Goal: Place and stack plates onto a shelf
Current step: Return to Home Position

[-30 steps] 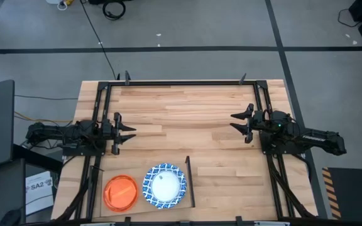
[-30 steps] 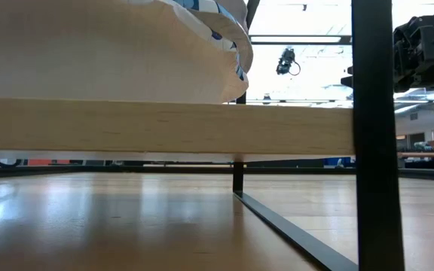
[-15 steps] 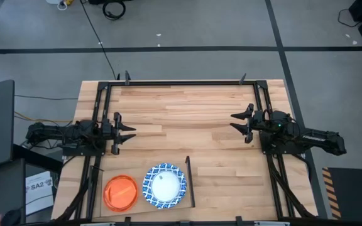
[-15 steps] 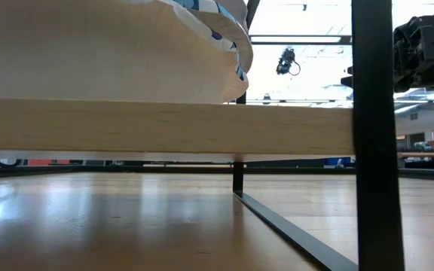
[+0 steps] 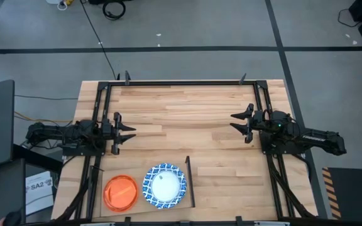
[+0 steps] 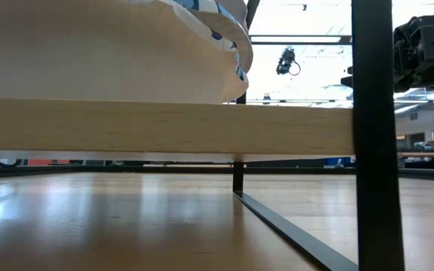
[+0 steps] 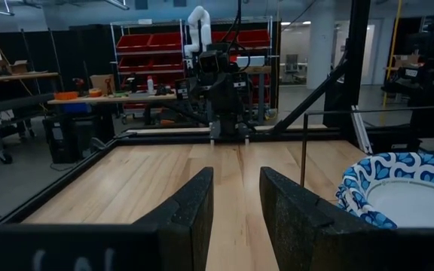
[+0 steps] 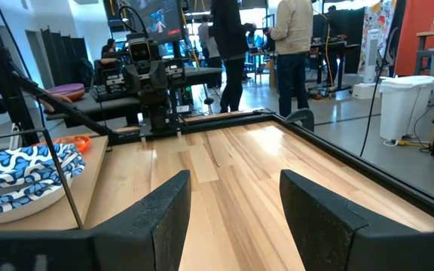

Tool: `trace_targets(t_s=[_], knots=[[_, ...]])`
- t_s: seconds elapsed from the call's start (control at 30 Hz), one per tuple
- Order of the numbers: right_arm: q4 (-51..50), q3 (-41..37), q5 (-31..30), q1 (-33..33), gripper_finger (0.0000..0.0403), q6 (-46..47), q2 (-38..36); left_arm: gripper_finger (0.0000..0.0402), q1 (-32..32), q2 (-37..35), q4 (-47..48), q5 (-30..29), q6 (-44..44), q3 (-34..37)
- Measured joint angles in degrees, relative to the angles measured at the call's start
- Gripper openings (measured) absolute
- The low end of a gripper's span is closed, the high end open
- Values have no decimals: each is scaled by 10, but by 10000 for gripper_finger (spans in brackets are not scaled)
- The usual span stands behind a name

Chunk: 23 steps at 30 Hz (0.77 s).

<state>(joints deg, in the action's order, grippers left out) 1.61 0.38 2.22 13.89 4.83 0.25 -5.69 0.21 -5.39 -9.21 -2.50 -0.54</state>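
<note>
Both claws I see are parted and empty, left gripper (image 5: 131,133) by the table's left edge, right gripper (image 5: 234,121) by its right, with blue-and-white plates (image 5: 164,185) and orange plate (image 5: 120,192) side by side on the shelf (image 6: 164,128).

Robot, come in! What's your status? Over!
Left gripper, right gripper: open, empty, facing each other. Blue-and-white plates and orange plate side by side on shelf. No obstacle seen between arms.

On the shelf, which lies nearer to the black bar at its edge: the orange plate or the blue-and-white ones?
The blue-and-white patterned plates: they sit right beside the black bar, while the orange plate lies beyond them, farther from it.
</note>
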Motion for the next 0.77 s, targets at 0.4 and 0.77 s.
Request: trace_targets(t_s=[0.4, 0.77], knots=[[0, 0, 0, 0, 210, 1, 0, 117, 0, -1, 5, 0, 0, 1], [0, 0, 0, 0, 210, 1, 0, 117, 0, -1, 5, 0, 0, 1]])
